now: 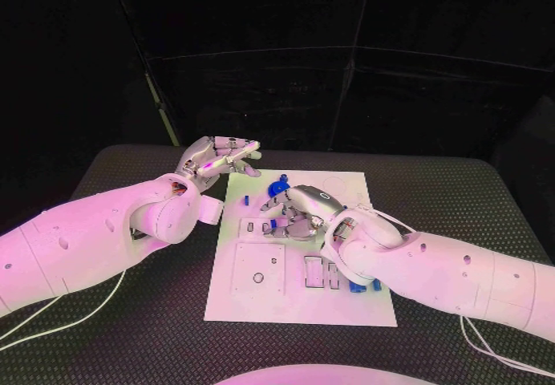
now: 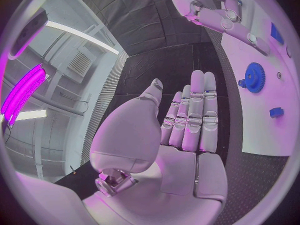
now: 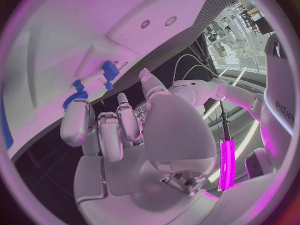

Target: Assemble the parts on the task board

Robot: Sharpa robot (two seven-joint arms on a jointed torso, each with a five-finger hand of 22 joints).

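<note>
Two hands: both are working at the far end of the task board (image 1: 303,298), which is lying in the middle of the black table (image 1: 463,208).
Left hand (image 1: 216,158): it is hovering just off the board's far left corner, at about 10 o'clock from the board's middle; in the left wrist view (image 2: 178,135) its fingers (image 2: 203,110) are lying straight and close together, holding nothing.
Right hand (image 1: 296,212): it is reaching over the board's far half, palm down, with its fingers (image 3: 103,130) curling toward the surface; whether they are pinching anything, I cannot tell.
Blue gear (image 1: 277,188): it is sitting on the board at about 12 o'clock, just beyond the right hand's fingertips; the left wrist view shows it (image 2: 254,77) as a toothed wheel.
Small blue part (image 2: 276,112): it is lying on the board near the gear, apart from it.
Blue pieces at the near right (image 1: 358,286): they are sitting at about 4 o'clock on the board, just beside the right forearm.
Recesses (image 1: 259,273): they are showing as outlined slots across the board's near half.
</note>
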